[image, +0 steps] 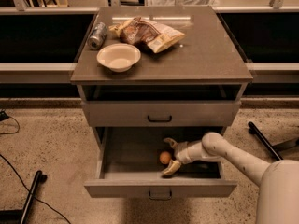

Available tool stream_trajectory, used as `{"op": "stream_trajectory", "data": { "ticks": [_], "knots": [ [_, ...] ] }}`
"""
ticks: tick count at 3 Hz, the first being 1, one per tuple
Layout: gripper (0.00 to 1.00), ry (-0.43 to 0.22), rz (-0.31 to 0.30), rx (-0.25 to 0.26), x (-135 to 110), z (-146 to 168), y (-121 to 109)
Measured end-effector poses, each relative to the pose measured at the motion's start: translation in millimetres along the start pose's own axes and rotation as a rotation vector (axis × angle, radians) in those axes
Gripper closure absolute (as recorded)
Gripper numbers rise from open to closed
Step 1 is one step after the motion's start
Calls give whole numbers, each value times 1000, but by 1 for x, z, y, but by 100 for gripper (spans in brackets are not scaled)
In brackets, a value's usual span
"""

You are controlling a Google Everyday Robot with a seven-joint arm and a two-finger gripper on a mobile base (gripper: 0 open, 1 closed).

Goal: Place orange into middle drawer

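The orange (pixel 164 158) lies on the floor of the open middle drawer (pixel 135 153), near its centre. The drawer is pulled out below a closed drawer front with a black handle (pixel 160 119). My gripper (pixel 167 157) reaches into the open drawer from the right. It is open, with one finger behind the orange and one finger (pixel 171 168) in front of it. The orange sits between the spread fingers, close to them, and is not clamped.
On the cabinet top (pixel 205 55) stand a cream bowl (pixel 118 57), a tipped can (pixel 97 35) and a brown-and-yellow snack bag (pixel 147 31). My arm (pixel 233 155) crosses the drawer's right side. A black pole (pixel 30 195) lies on the floor at the left.
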State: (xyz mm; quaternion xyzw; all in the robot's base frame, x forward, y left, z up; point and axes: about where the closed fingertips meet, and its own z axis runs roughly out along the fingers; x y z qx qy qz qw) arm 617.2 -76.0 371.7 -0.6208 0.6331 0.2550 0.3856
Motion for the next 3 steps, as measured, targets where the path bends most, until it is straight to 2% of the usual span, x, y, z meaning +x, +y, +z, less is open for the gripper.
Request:
{"op": "stream_trajectory", "data": {
  "ticks": [1,2,3],
  "knots": [
    [0,-1,-1,-1,0,0,0],
    [0,-24,-36,-19,-10,-7,-1],
    [0,-81,-57,6,-40,-42,1]
  ]
}}
